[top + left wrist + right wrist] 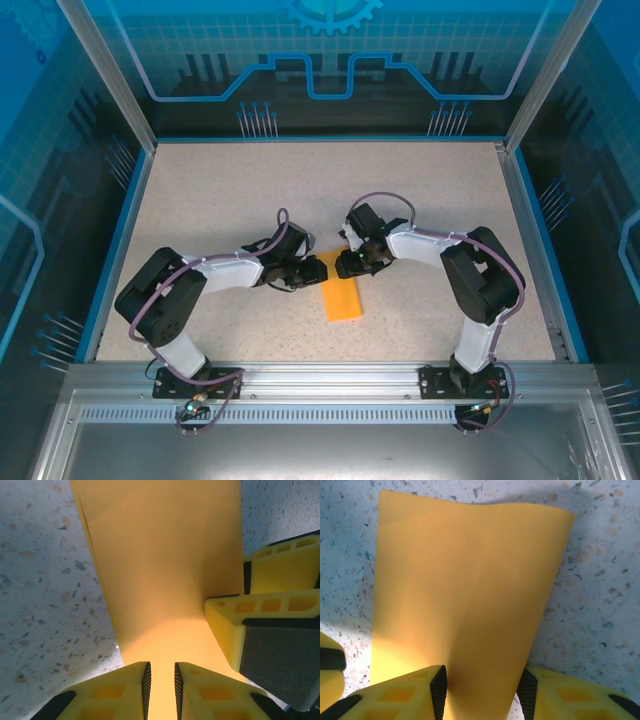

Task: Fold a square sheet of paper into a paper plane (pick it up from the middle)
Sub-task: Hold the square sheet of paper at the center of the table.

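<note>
The square sheet of paper is orange and lies on the speckled table as an oblong, seemingly doubled over. No paper plane is in view. My left gripper hovers low over the sheet's far left end. In the left wrist view the left gripper has its jaws a narrow gap apart, and the paper runs flat under them. My right gripper stands opposite at the same end. In the right wrist view the right gripper is open and straddles a bowed strip of the paper.
The two grippers nearly touch: the right gripper's yellow fingers crowd the left wrist view. A blue rim and clear walls bound the speckled table.
</note>
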Robot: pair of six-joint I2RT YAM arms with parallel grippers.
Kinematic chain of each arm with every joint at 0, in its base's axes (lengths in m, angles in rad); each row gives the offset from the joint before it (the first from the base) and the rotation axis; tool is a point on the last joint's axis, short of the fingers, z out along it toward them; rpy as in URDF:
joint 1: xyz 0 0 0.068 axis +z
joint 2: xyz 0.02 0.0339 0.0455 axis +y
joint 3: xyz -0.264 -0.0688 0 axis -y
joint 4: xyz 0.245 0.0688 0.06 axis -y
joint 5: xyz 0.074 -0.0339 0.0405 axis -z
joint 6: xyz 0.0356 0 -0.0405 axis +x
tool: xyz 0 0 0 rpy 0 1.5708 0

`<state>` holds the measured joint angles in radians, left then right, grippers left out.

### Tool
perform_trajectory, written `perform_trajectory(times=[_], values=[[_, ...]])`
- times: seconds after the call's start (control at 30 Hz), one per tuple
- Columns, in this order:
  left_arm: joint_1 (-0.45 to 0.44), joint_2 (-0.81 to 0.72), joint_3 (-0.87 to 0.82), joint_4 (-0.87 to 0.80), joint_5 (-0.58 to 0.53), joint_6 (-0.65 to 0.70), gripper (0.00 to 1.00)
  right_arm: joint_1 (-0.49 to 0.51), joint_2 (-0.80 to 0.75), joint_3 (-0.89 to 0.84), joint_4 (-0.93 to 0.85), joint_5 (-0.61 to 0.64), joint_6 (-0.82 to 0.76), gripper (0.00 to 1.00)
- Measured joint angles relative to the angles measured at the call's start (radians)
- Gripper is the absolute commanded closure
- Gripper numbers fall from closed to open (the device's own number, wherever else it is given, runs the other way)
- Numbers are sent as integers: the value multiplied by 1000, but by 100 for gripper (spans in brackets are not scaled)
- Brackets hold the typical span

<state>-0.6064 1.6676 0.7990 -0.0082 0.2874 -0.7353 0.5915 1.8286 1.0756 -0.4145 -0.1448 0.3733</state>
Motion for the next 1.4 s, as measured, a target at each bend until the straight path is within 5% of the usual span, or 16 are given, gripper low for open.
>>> perform_trajectory(times=[0.73,1.1,1.4], values=[[-12,80,17,14,10,7,83,4,0,0,0,7,0,54],[-12,92,25,14,10,31,83,5,-7,-1,1,1,2,46],[-12,103,39,14,11,39,83,-25,-126,-66,3,6,5,46]])
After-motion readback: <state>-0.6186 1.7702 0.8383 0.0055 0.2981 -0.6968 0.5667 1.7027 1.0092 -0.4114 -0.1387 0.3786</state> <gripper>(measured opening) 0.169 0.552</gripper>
